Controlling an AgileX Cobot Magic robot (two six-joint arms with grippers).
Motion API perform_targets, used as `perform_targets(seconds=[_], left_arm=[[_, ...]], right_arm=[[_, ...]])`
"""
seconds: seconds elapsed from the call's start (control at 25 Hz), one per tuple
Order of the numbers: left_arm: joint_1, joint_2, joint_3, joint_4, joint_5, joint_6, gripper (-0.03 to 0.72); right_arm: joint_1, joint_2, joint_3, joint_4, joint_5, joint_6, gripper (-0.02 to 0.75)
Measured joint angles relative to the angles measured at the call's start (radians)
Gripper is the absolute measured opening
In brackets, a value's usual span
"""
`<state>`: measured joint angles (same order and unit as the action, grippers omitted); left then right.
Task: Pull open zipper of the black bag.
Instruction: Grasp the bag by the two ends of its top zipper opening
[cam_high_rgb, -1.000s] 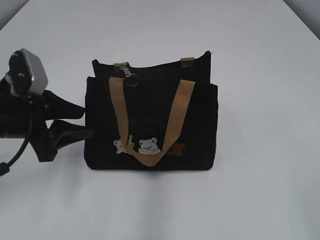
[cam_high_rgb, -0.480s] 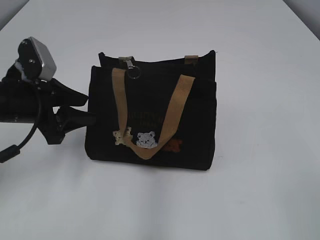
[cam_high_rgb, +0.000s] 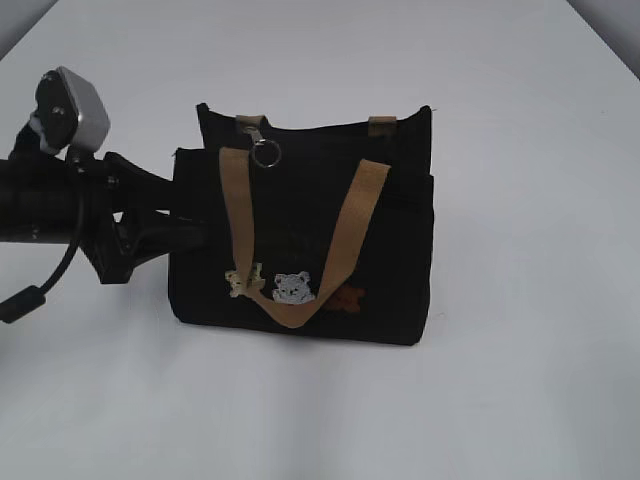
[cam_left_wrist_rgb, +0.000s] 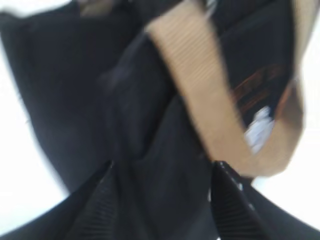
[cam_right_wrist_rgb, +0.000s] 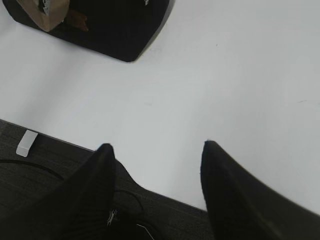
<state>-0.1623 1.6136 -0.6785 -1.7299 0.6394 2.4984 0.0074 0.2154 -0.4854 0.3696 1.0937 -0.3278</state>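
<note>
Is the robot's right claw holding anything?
No, the right gripper stands open over the bare white table, apart from the black bag.

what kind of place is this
Probably a robot lab or test bench rather than a home: a bare white table holds only a black bag, the left arm's tool is at its side, and cables lie on dark flooring past the table's edge.

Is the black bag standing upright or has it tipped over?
Upright. The black bag sits on its base on the white table, top edge up, with the left gripper at its left side.
</note>
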Motion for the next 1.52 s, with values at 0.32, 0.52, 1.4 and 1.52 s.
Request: perform_targets(seconds=[0.32,0.52,1.4,1.52], left_arm=[[-0.07,0.081,-0.063,-0.017,0.092,0.0,0.275],[-0.085,0.084,-0.064,-0.018,0.096,-0.039,0.063],[-0.087,0.084,-0.064,-0.018,0.071,-0.053,0.063],[-0.087,0.084,-0.064,-0.018,0.071,-0.053,0.063]], right_arm=[[0.0,0.031,-0.021,0.21,-0.059,-0.298,0.428],[0.0,0.222,-0.027,0.522,-0.197,-0.636,0.428],[0.512,1.364,-0.515,0.811,-0.76,-1.395,0.421],[0.545,1.413,-0.537,0.808,-0.82,-1.395,0.42]])
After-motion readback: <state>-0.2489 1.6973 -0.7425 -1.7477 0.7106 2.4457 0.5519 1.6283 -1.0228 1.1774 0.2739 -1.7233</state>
